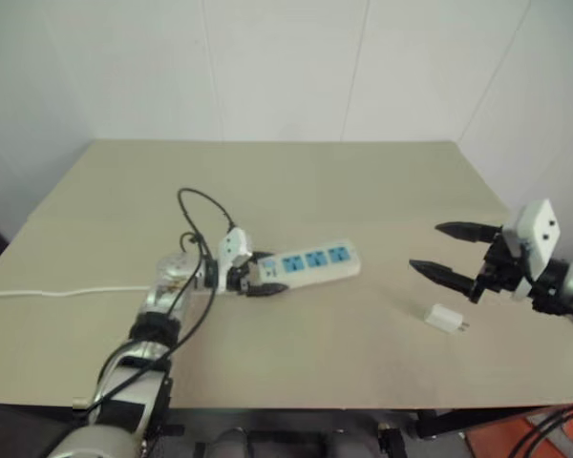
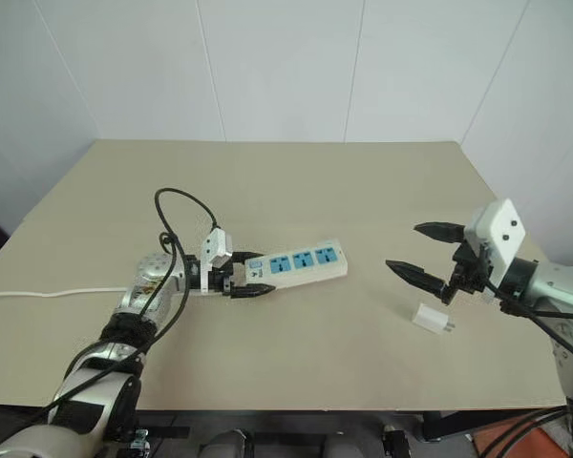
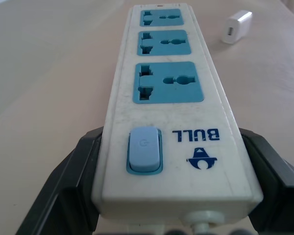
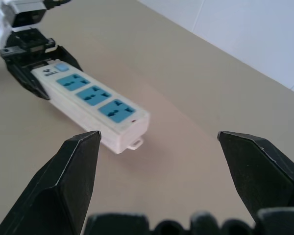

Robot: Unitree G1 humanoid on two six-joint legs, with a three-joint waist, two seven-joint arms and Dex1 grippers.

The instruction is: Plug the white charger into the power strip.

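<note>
Beige table [image 1: 296, 181] under white walls [image 1: 286, 57]; left gripper [image 2: 249, 275] pinches power strip [image 2: 306, 260], right gripper [image 2: 418, 253] spread

**Camera setup: head stereo plus two wrist cams**

Head pair looks forward and down from above over the whole counter [image 1: 296, 181]; both eyes share nearly the same scene. Left wrist cam sits very close, low along the power strip [image 3: 166, 98]. Right wrist cam looks from farther off, sharing that strip and the left hand [image 4: 27, 51].
</note>
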